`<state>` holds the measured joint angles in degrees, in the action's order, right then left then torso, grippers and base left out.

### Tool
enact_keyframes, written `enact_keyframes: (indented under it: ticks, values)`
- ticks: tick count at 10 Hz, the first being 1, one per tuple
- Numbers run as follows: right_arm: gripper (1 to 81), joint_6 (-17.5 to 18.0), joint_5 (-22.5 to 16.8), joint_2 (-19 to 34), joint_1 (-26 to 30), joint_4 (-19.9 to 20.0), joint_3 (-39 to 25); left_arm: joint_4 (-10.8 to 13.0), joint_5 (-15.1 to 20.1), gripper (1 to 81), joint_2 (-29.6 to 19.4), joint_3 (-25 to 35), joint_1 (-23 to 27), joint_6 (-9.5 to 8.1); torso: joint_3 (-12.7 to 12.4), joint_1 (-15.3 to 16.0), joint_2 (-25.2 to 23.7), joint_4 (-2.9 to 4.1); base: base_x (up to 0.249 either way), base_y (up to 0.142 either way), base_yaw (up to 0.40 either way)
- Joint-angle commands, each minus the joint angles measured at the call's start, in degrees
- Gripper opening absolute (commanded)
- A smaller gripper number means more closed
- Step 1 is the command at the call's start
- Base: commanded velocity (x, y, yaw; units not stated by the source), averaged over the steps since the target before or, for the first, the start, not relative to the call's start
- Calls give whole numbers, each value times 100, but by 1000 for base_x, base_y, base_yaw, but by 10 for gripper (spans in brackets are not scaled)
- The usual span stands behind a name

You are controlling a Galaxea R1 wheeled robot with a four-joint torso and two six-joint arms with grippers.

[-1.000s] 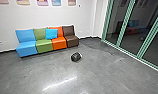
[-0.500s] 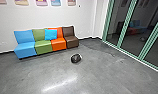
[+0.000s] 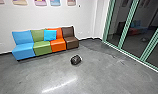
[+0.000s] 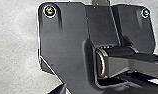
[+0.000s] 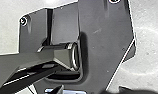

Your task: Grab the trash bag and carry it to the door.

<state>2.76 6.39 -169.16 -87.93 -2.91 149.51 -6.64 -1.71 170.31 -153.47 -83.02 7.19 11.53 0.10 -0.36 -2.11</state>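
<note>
Head view: rounded black plastic trash bag (image 3: 76,60) on smooth grey floor (image 3: 100,75).
Bag: may slip, if grip is shallow.
Jaws: cannot tell.

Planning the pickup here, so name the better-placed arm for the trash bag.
Left, marginally: the trash bag lies on the floor ahead, just left of the head view's middle. Right seems nearly as good.

And I've got a row of seats (image 3: 42,48) by the white wall (image 3: 86,18): blue, green, orange, brown! A bright blue cushion (image 3: 50,35) leans against the green and orange backs, prints (image 3: 40,2) above, glare streaking the grey floor (image 3: 107,77).
</note>
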Motion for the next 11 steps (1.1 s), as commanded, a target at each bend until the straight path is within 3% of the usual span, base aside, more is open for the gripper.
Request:
enact_keyframes:
  ticks: [1, 11]
  values:
    - [811, -65, -349, -7, 104, -113, -28, -48, 364, 811, -15, 1, 175, -7, 0, 0, 0, 0, 166, 0, 0]
    - [811, -73, -349, -7, 95, -121, -27, -48, 364, 811, 3, 1, 176, -7, 0, 0, 0, 0, 166, 0, 0]
